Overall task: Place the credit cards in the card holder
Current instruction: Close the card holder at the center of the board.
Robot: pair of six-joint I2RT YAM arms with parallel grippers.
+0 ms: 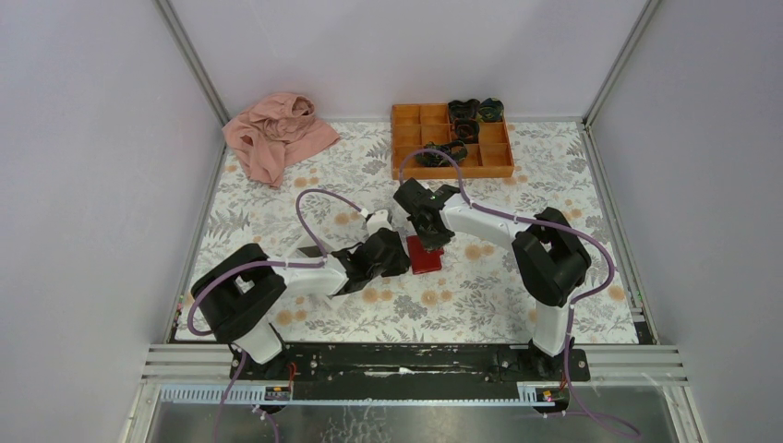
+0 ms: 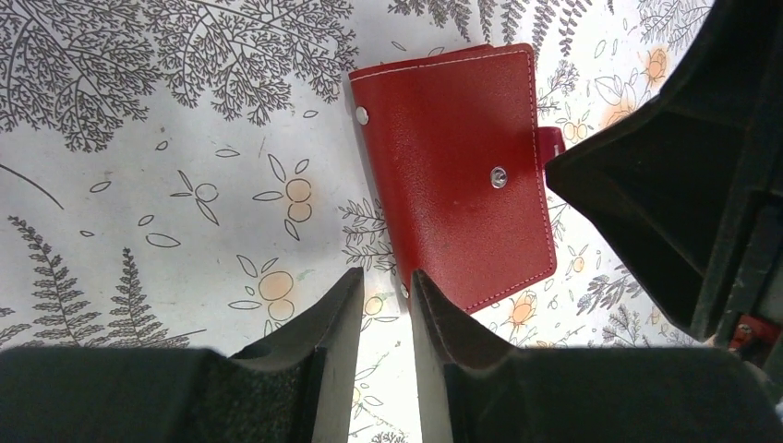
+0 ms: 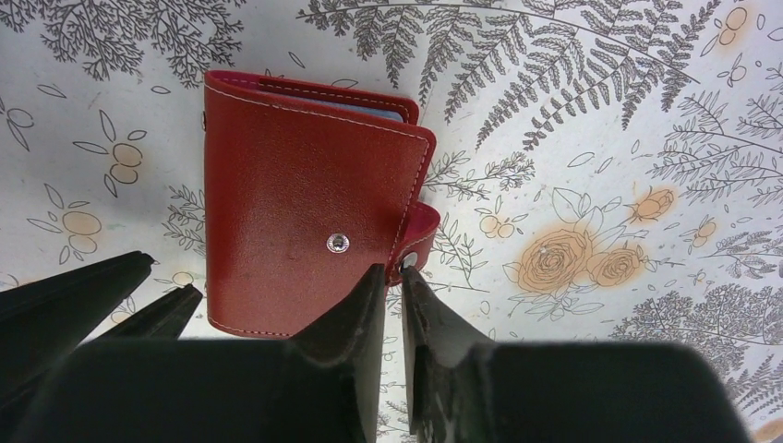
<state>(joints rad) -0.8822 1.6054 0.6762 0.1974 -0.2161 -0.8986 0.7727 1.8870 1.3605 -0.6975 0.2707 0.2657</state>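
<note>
card holder [image 3: 305, 194]: lay folded; likely light, pliable.
hold: snap tab [image 3: 423, 231].
right pincer [image 3: 392, 272]: pinched that tab.
left pincer [image 2: 386, 277]: nearly closed; grip unclear.

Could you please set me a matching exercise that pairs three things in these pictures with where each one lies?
Things:
1. dark-red, leather-look bifold card holder
2. crumpled pink cloth
3. orange rectangular compartment box

Places:
A. far edge, right of centre
B. far left corner
C. in the middle, folded shut, snap stud facing up

Pairs: 1-C; 2-B; 3-A
</note>
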